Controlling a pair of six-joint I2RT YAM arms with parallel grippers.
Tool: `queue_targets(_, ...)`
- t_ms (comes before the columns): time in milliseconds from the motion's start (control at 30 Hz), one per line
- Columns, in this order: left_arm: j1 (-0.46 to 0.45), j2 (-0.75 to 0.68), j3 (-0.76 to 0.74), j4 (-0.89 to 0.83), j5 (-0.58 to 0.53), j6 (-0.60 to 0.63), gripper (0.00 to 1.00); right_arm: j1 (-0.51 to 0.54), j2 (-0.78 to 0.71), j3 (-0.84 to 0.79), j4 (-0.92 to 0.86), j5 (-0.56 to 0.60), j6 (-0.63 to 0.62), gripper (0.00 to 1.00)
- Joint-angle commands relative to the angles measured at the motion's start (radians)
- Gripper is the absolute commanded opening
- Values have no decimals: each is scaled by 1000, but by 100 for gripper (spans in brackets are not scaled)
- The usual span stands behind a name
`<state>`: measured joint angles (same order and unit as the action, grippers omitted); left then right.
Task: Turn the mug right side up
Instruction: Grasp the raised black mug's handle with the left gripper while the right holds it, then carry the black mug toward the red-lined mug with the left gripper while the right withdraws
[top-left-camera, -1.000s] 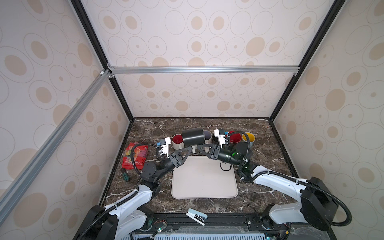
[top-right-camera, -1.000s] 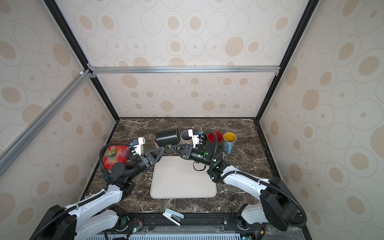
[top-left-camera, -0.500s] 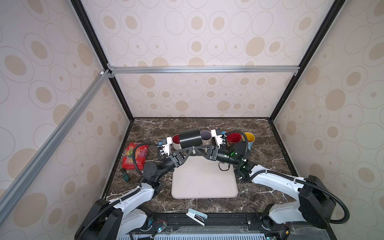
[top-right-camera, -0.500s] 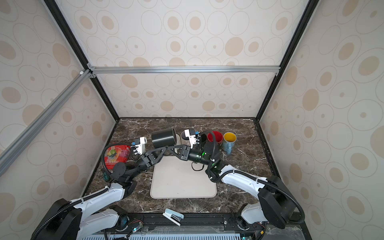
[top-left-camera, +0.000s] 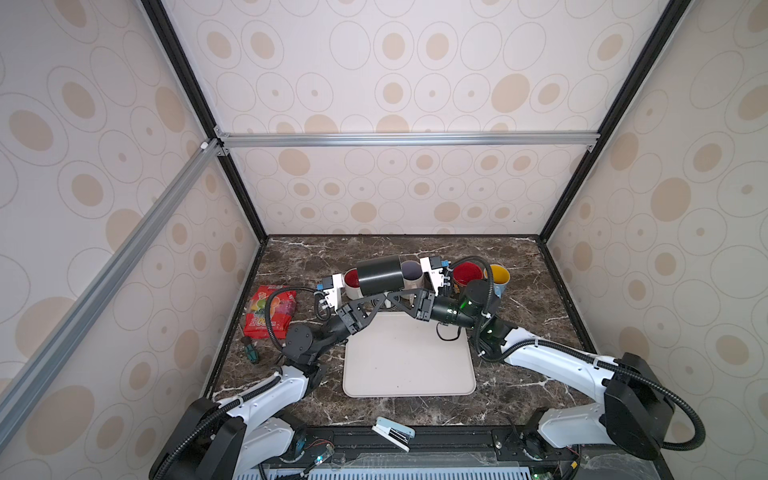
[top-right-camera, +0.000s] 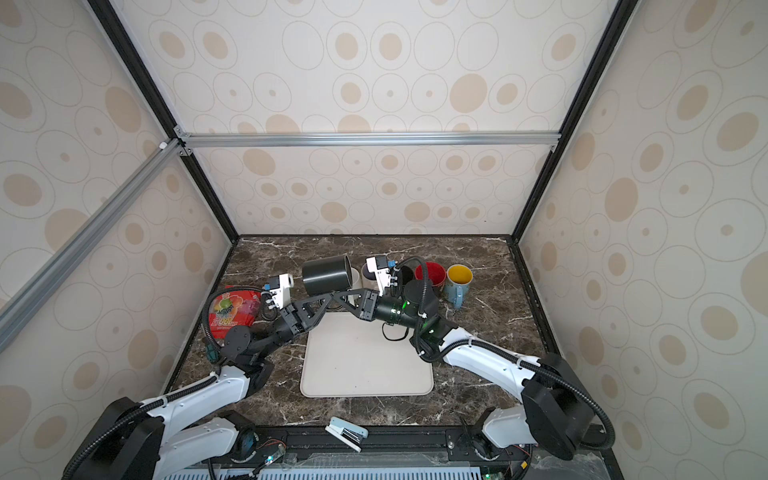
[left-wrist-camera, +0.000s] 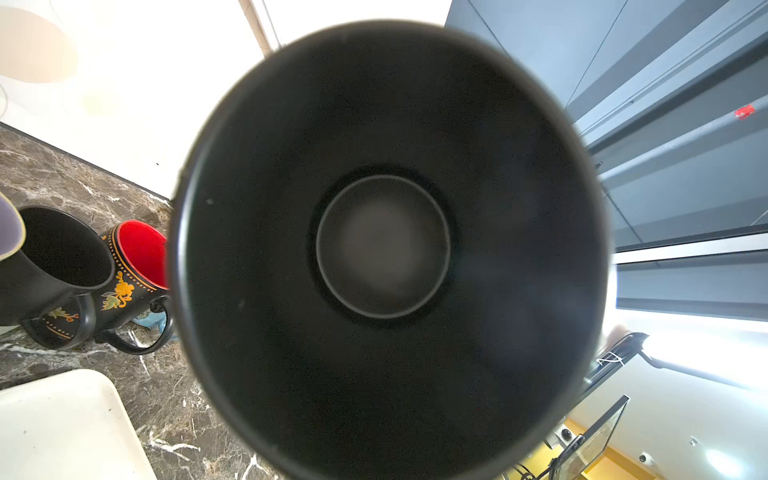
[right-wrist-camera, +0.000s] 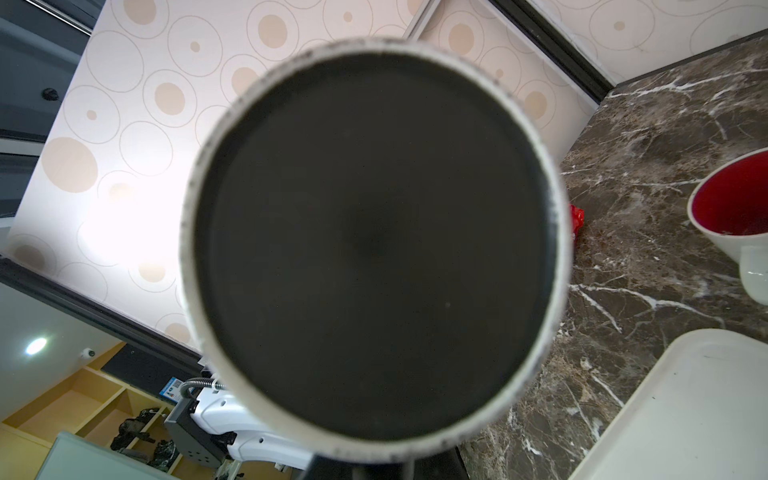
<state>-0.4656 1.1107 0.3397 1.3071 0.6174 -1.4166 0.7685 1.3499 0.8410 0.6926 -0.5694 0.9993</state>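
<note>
The enclosure walls (top-left-camera: 415, 83) are papered in cream with beige ovals, framed by black posts and a brushed aluminium rail (top-left-camera: 407, 139). The bench (top-left-camera: 519, 266) is glossy dark brown marble with white veins. On it lies a cream tray (top-left-camera: 409, 361), a flat rounded square with a low lip.

The black mug (top-left-camera: 380, 274), a matte cylinder, hangs on its side in the air above the tray's far edge. The left wrist view looks straight into its dark mouth, and the right wrist view looks at its flat base, ringed in pale unglazed ceramic. The left claw (top-left-camera: 379, 298) and the right claw (top-left-camera: 398, 296) meet beneath it, both closed tight on the mug. The pinch itself is hidden under the body, and the handle cannot be made out.

Behind it stands a row of upright mugs, partly blocked, among them a white mug (top-left-camera: 353, 279) that is red inside and a yellow-lined mug (top-left-camera: 498, 276). A crinkled red snack bag (top-left-camera: 270, 311) lies at the bench's left edge, with a green-handled screwdriver (top-left-camera: 250, 347) near it
</note>
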Motion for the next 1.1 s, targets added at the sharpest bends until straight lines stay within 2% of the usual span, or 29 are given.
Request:
queue_targets(0,12,-8,31,67,-5,31,0,29,-31,34,-42,-54,-64,7)
queue_targets(167,14,-18,42,34,-21,61,0,30,-35,52,-116,-58,-111,41)
queue_targets(233,18,-21,51,16,-19,72,0,30,-45,49,-159,-53,-132,49)
queue_targets(367,40,-28,64,-14,-12,89,0,28,-80,9,-202,-24,-158,53)
queue_targets(467,94,-50,88,-104,12,126,0,29,-122,-17,-279,-3,-186,55)
queue_targets(533,141,-88,120,-236,22,188,0,28,-158,-34,-353,17,-215,55)
queue_targets(600,186,-135,219,-560,-3,357,0,28,-194,-39,-478,86,-252,55)
queue_targets(633,198,-147,289,-758,-57,473,0,29,-207,-36,-529,124,-266,54)
queue_targets(667,200,-149,377,-988,-157,622,0,29,-219,-29,-594,163,-282,54)
queue_targets(700,199,-142,438,-1155,-306,742,0,29,-228,-17,-660,210,-292,54)
queue_targets(800,215,-105,521,-1353,-604,919,0,29,-226,45,-876,376,-319,54)
queue_targets(900,229,-67,574,-1444,-718,976,0,28,-202,103,-1022,487,-353,54)
queue_targets(1067,229,-2,665,-1563,-803,1035,0,29,-192,123,-1082,542,-400,53)
